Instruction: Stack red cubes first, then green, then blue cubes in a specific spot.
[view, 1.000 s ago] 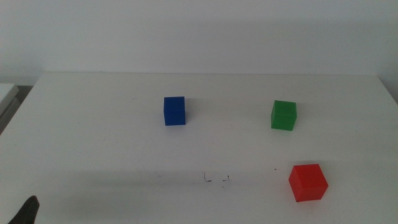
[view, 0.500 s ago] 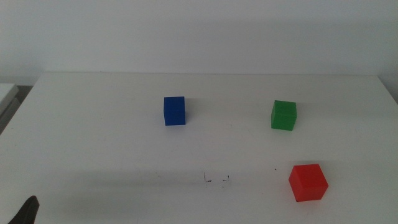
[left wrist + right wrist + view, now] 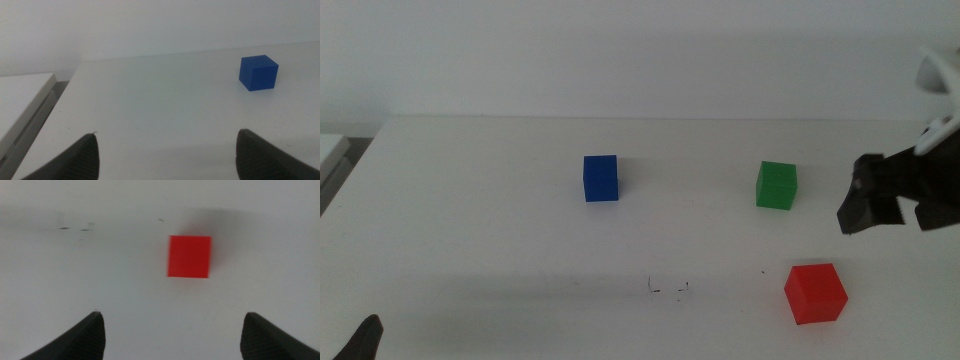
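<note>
Surface: plain white tabletop (image 3: 470,220), pale wall behind; nothing else on it but three cubes and a few pen marks.
Step (est.): very start, no cube lifted, nothing stacked. Right arm is set up for red first.
Next move (est.): R gripper needs to go down and toward frame bottom, jaws straddling the red cube, close, then carry it to the marks at lower centre.
Red cube (image 3: 815,293): lower right of middle view, sitting flat, free on all sides. Matte bright red, plain, sharp edges, slightly rotated vs. table edge. In right wrist view (image 3: 189,256) it lies ahead of the jaws, roughly centred between them, not touched.
Green cube (image 3: 776,186): right of centre, above the red one in frame, well apart from it. Matte, plain, same size.
Blue cube (image 3: 601,178): centre-left, well apart from both others; also in left wrist view (image 3: 258,72).
Target spot (image 3: 668,288): tiny thin black marks, lower centre, bare, left of red cube.
Right gripper (image 3: 870,200): in from right edge, mid-height, hovering above and right of the red cube; jaws wide apart, holding nothing.
Left gripper (image 3: 360,340): waiting at lower left corner; jaws apart per wrist view, holding nothing.
</note>
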You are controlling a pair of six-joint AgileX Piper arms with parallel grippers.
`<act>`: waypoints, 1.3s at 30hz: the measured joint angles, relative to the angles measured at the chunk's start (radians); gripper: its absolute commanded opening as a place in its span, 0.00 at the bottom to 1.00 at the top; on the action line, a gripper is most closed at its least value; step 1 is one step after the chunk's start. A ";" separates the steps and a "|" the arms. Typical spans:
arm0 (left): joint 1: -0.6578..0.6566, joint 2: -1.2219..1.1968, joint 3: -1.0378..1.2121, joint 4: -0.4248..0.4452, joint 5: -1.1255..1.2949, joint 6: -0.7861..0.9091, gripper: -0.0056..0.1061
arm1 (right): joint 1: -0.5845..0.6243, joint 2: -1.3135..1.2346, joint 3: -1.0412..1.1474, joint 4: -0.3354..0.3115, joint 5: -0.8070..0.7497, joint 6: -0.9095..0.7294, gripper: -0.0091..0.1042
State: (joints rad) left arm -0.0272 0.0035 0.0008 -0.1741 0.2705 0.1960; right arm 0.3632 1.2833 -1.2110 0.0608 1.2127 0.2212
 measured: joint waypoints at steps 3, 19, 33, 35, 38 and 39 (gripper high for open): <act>0.000 0.000 0.000 0.000 0.000 0.000 0.89 | 0.017 0.049 0.017 -0.054 0.000 0.074 0.90; 0.000 0.000 0.000 0.000 0.000 0.000 0.89 | 0.061 0.224 0.221 -0.130 -0.281 0.120 0.90; 0.000 0.000 0.000 0.000 0.000 0.000 0.89 | 0.065 0.347 0.221 -0.165 -0.402 0.153 0.90; 0.000 0.000 0.000 0.000 0.000 0.000 0.89 | 0.067 0.357 0.221 -0.179 -0.413 0.174 0.90; 0.000 0.000 0.000 0.000 0.000 0.000 0.89 | 0.071 0.368 0.221 -0.199 -0.427 0.206 0.90; 0.000 0.000 0.000 0.000 0.000 0.000 0.89 | 0.071 0.372 0.221 -0.203 -0.427 0.213 0.90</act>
State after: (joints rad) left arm -0.0272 0.0035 0.0008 -0.1741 0.2705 0.1960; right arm 0.4343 1.6552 -0.9895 -0.1419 0.7856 0.4338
